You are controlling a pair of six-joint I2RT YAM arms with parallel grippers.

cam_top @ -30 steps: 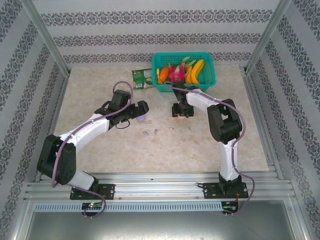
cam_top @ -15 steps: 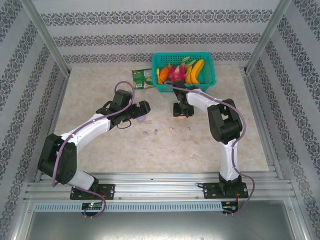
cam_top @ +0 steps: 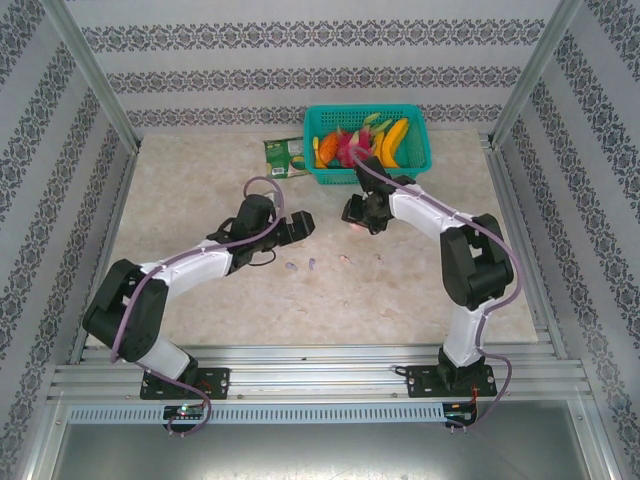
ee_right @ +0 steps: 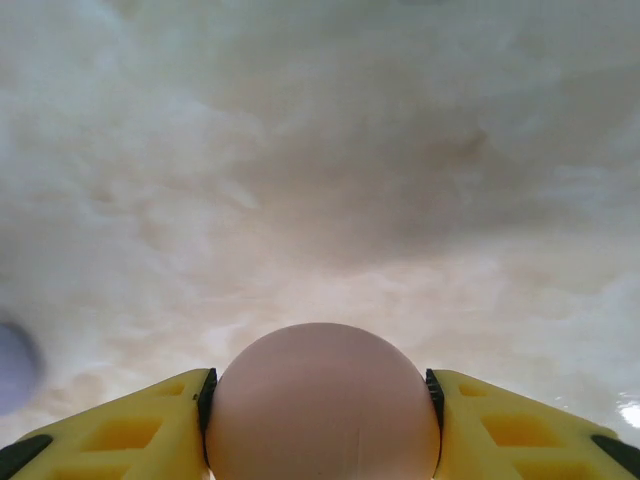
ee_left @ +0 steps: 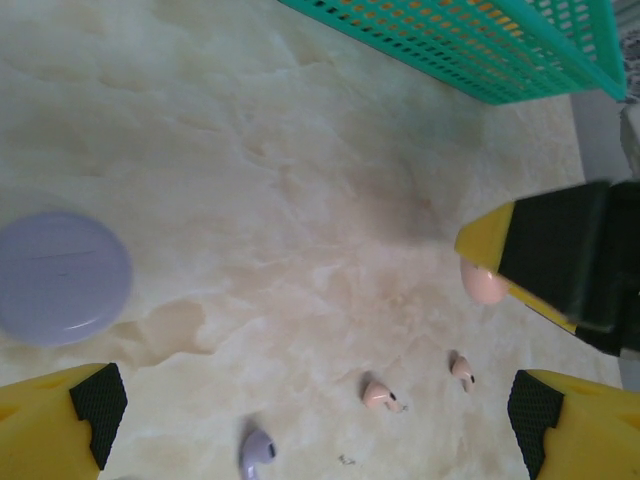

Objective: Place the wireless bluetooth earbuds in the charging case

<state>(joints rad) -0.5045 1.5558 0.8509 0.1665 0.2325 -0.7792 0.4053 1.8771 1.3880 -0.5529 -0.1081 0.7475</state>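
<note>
My right gripper is shut on the round pale pink charging case, held just above the table. From the left wrist, that case pokes out under the right gripper's fingers. My left gripper is open and wide over the table, nothing between its fingers. The lavender case lies flat to its left. Two pink earbuds and two lavender earbuds lie loose below. From above, the left gripper and right gripper are close together, with earbuds just in front.
A teal basket of toy fruit stands at the back, close behind the right gripper. A green packet lies to its left. Patterned walls and metal posts ring the marbled table.
My left arm has reached right, its gripper now off the lavender case. The right arm swung its elbow outward and its gripper rose, still holding the pink case.
</note>
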